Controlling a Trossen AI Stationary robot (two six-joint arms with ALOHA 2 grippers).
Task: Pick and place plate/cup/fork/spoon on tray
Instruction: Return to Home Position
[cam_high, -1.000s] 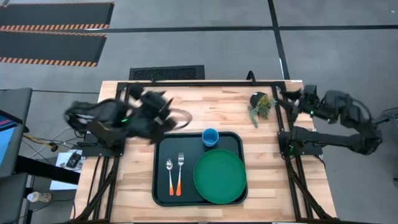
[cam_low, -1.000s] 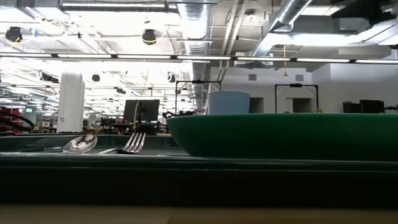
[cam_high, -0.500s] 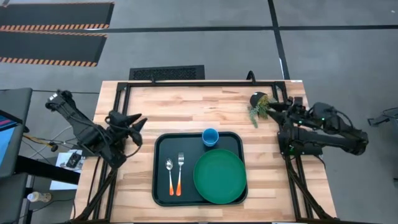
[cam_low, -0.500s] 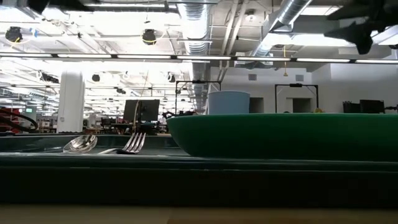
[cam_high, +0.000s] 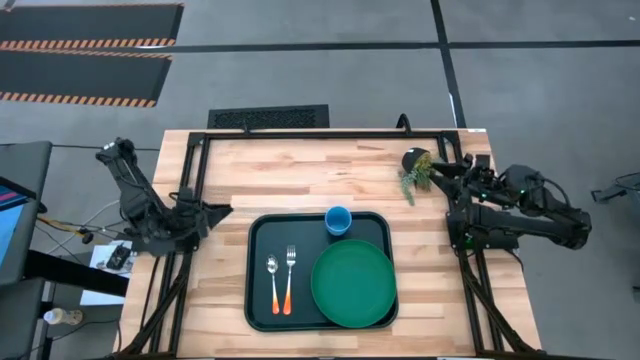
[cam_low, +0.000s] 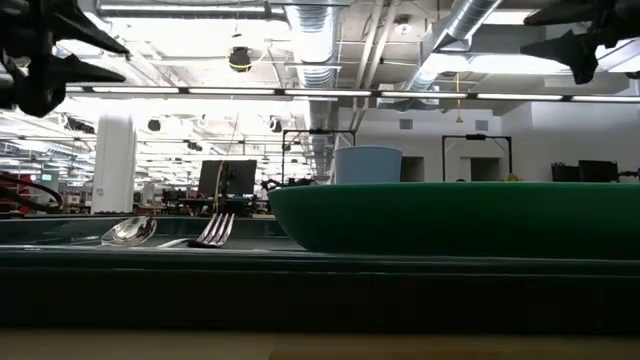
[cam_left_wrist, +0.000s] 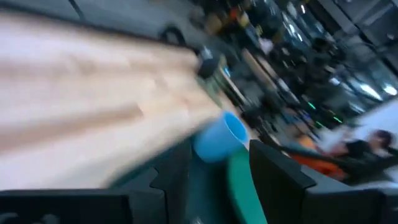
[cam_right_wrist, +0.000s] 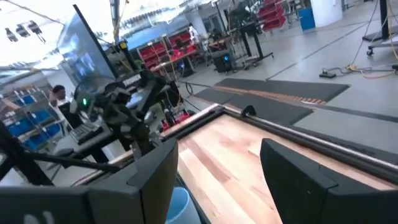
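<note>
Left gripper (cam_high: 222, 211) near the tray (cam_high: 305, 236)

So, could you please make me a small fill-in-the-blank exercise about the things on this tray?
The cup on the tray is ___ in colour.
The fork lies between the spoon and the ___.
The fork and the spoon both have ___ handles.
Missing words: blue; plate; orange.

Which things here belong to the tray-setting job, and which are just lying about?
Job: tray, plate, cup, fork, spoon, left end effector, right end effector.
Lying about: potted plant, at a corner of the table.
</note>
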